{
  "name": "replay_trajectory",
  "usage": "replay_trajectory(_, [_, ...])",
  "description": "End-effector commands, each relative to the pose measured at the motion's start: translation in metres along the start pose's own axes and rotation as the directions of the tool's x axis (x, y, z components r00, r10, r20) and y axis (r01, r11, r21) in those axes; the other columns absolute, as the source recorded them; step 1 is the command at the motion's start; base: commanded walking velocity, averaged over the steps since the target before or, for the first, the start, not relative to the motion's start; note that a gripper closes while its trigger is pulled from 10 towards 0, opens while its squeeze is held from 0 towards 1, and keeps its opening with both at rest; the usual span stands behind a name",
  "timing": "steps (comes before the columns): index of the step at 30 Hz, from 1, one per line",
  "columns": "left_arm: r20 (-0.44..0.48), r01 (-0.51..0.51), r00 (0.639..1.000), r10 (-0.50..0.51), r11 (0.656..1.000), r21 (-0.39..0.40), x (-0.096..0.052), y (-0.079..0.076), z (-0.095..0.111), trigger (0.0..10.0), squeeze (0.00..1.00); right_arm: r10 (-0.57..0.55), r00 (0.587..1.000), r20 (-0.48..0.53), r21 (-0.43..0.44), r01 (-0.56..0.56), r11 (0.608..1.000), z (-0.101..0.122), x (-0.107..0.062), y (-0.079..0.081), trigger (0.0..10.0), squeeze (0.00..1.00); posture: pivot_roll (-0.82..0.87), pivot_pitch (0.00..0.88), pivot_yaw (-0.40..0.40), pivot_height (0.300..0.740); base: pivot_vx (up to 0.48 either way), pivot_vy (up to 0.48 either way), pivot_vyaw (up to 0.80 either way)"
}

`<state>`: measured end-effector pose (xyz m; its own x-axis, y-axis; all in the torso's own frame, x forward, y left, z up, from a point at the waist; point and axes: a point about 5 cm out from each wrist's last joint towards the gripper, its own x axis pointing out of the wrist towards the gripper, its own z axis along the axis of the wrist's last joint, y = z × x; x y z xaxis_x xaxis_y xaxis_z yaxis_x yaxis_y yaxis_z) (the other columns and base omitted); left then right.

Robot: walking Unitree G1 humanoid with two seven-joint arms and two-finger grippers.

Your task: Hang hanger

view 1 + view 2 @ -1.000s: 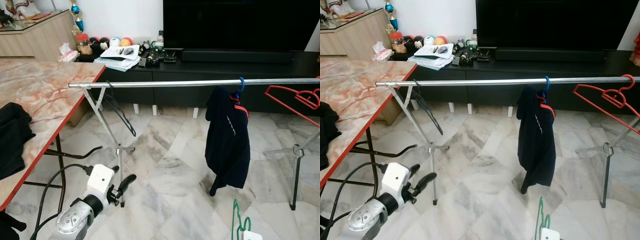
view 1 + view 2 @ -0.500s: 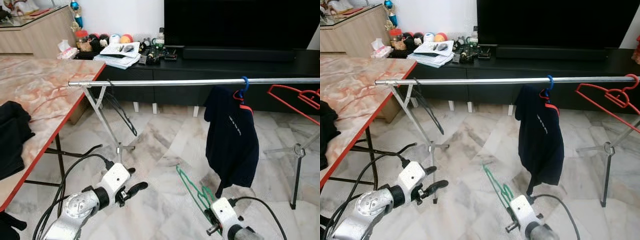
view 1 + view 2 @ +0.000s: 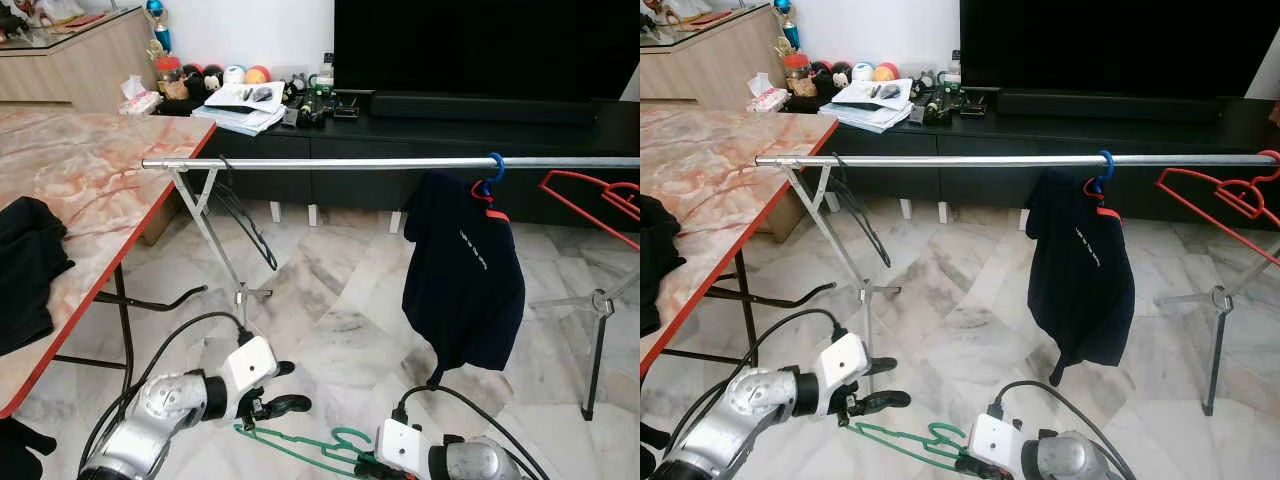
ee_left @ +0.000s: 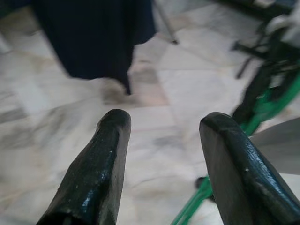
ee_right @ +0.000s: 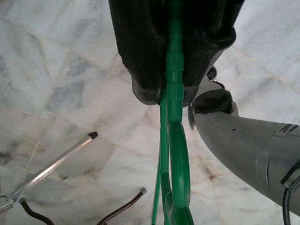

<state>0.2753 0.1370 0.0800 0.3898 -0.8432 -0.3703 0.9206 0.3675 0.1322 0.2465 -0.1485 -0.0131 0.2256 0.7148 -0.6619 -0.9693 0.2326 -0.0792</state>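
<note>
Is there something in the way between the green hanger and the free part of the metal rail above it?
Nothing visible blocks it. The right gripper holds the green hanger low above the floor, and the metal rail is bare between the black hanger and the dark shirt.

Even, bright indoor light is seen; soft shadows lie on the marble floor. The left wrist view is blurred.
</note>
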Motion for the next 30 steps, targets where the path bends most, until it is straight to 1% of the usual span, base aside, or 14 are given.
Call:
replay_trajectory(1, [-0.012, 0.038, 0.999, -0.038, 0.999, -0.014, 0.001, -0.002, -0.002, 10.0, 0.0, 0.001, 1.0, 0.006, -0.048, 0.0, 0.999, 0.007, 0.0, -0.005, 10.0, 0.0, -0.01, 0.111, 0.034, 0.721, 0.0, 0.0, 0.0])
replay_trajectory(4, [-0.014, 0.109, 0.994, -0.11, 0.994, -0.006, 0.004, -0.006, -0.003, 10.0, 0.0, -0.01, 1.0, 0.018, -0.053, 0.011, 0.999, 0.012, -0.002, -0.011, 10.0, 0.0, -0.02, 0.118, 0.036, 0.721, 0.0, 0.0, 0.0])
replay_trajectory(5, [-0.018, 0.152, 0.988, -0.152, 0.988, -0.014, 0.005, -0.008, -0.005, 10.0, 0.0, -0.01, 1.0, 0.018, -0.074, 0.011, 0.997, 0.015, -0.003, -0.014, 10.0, 0.0, -0.02, 0.12, 0.038, 0.721, 0.0, 0.0, 0.0])
replay_trajectory(6, [-0.025, 0.163, 0.986, -0.163, 0.987, -0.012, 0.005, -0.009, -0.006, 10.0, 0.04, -0.013, 1.0, 0.018, -0.082, 0.014, 0.997, 0.016, -0.003, -0.015, 10.0, 0.0, -0.03, 0.121, 0.039, 0.721, 0.0, 0.0, 0.0])
replay_trajectory(7, [-0.034, 0.171, 0.985, -0.172, 0.985, -0.01, 0.004, -0.009, -0.007, 10.0, 0.13, -0.015, 1.0, 0.019, -0.086, 0.016, 0.996, 0.017, -0.003, -0.016, 10.0, 0.0, -0.03, 0.121, 0.04, 0.721, 0.0, 0.0, 0.0])
replay_trajectory(9, [-0.056, 0.18, 0.982, -0.179, 0.984, 0.0, 0.002, -0.008, -0.009, 10.0, 0.77, -0.018, 1.0, 0.021, -0.091, 0.02, 0.996, 0.019, -0.003, -0.017, 10.0, 0.0, -0.02, 0.123, 0.042, 0.721, 0.0, 0.0, 0.0])
replay_trajectory(10, [-0.066, 0.184, 0.981, -0.183, 0.983, 0.004, 0.001, -0.008, -0.01, 10.0, 0.9, -0.019, 1.0, 0.023, -0.094, 0.021, 0.995, 0.02, -0.002, -0.018, 10.0, 0.0, -0.02, 0.124, 0.042, 0.721, 0.0, 0.0, 0.0])
replay_trajectory(11, [-0.114, 0.187, 0.977, -0.179, 0.981, 0.06, 0.0, -0.006, -0.014, 10.0, 0.86, -0.02, 0.999, 0.027, -0.1, 0.022, 0.995, 0.021, -0.002, -0.018, 10.0, 0.0, -0.02, 0.124, 0.044, 0.721, 0.0, 0.0, 0.0])
replay_trajectory(12, [-0.166, 0.201, 0.97, -0.179, 0.971, 0.129, 0.0, -0.006, -0.017, 10.0, 0.39, -0.014, 0.999, 0.03, -0.11, 0.018, 0.994, 0.022, -0.001, -0.017, 10.0, 0.0, -0.02, 0.126, 0.046, 0.721, 0.0, 0.0, 0.0])
replay_trajectory(13, [-0.166, 0.201, 0.97, -0.179, 0.971, 0.129, 0.0, -0.006, -0.017, 10.0, 0.39, -0.014, 0.999, 0.03, -0.11, 0.018, 0.994, 0.022, -0.001, -0.017, 10.0, 0.0, -0.02, 0.126, 0.046, 0.721, 0.0, 0.0, 0.0])
replay_trajectory(14, [-0.182, 0.212, 0.966, -0.184, 0.965, 0.152, 0.0, -0.006, -0.017, 10.0, 0.0, -0.007, 0.999, 0.033, -0.119, 0.01, 0.993, 0.022, -0.001, -0.016, 10.0, 0.0, -0.02, 0.126, 0.046, 0.721, 0.0, 0.0, 0.0])
replay_trajectory(18, [-0.178, 0.234, 0.962, -0.206, 0.961, 0.148, 0.001, -0.006, -0.017, 10.0, 0.0, 0.0, 0.999, 0.038, -0.127, 0.005, 0.992, 0.023, -0.001, -0.016, 10.0, 0.0, -0.03, 0.128, 0.048, 0.721, 0.0, 0.0, 0.0])
replay_trajectory(24, [-0.2, 0.278, 0.95, -0.241, 0.942, 0.187, 0.008, -0.007, -0.017, 10.0, 0.0, 0.012, 0.998, 0.059, -0.137, -0.003, 0.991, 0.027, 0.001, -0.015, 10.0, 0.0, -0.03, 0.129, 0.049, 0.721, 0.0, 0.0, 0.0])
replay_trajectory(30, [-0.194, 0.319, 0.939, -0.285, 0.931, 0.179, 0.015, -0.01, -0.017, 10.0, 0.0, 0.017, 0.996, 0.085, -0.165, -0.003, 0.986, 0.037, 0.006, -0.015, 10.0, 0.0, -0.02, 0.131, 0.048, 0.721, 0.0, 0.0, 0.0])
